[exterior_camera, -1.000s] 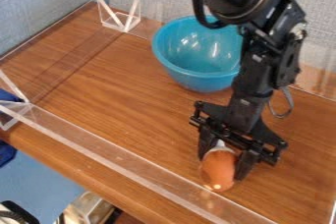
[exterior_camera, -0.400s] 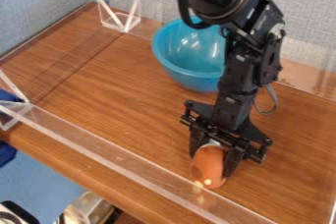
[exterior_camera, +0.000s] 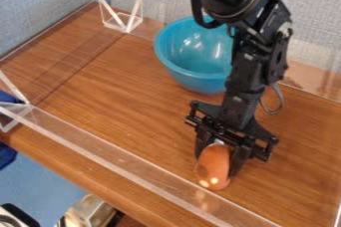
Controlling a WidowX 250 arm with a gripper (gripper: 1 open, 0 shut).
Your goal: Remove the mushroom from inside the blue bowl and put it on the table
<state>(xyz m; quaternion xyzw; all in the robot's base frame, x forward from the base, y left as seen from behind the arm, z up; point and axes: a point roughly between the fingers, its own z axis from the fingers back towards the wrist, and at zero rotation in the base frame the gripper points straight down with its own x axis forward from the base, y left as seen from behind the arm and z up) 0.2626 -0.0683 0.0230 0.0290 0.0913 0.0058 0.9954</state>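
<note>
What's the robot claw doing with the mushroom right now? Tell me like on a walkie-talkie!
Claw low over the table, pointing down, around the mushroom. Can't tell if it's gripping. Mushroom out of the blue bowl, near the front rail. Nothing in the way.

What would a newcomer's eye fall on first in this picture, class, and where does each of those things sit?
First the black gripper, pointing down near the front rail with the orange-brown mushroom between its fingers, low on the wooden table. Behind it, towards the back edge, sits the glossy blue bowl, with nothing visible inside.
</note>
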